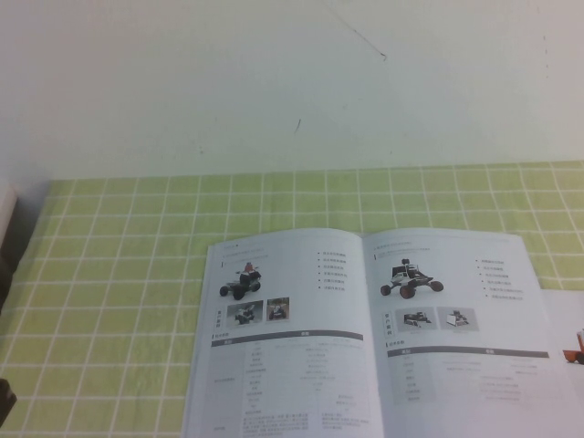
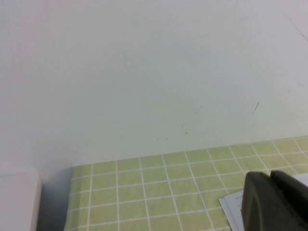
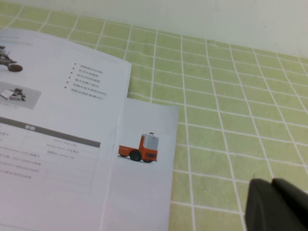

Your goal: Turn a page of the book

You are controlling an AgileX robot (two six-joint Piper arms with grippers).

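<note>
On the checked cloth (image 1: 119, 274) the book (image 1: 365, 338) lies open; both grippers' (image 2: 274, 202) (image 3: 276, 204) fingers are closed.

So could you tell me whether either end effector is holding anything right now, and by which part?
Nothing is held. The left end effector and right end effector hang over the tablecloth, clear of the open book.

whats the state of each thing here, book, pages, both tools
book: lying open and flat on the green checked cloth
page: right-hand leaf lying down, not lifted, with a further sheet showing an orange vehicle sticking out beyond its outer edge
left tool: near the book's corner, above the cloth, holding nothing
right tool: over bare cloth beside the book's outer edge, holding nothing, not touching the paper
</note>
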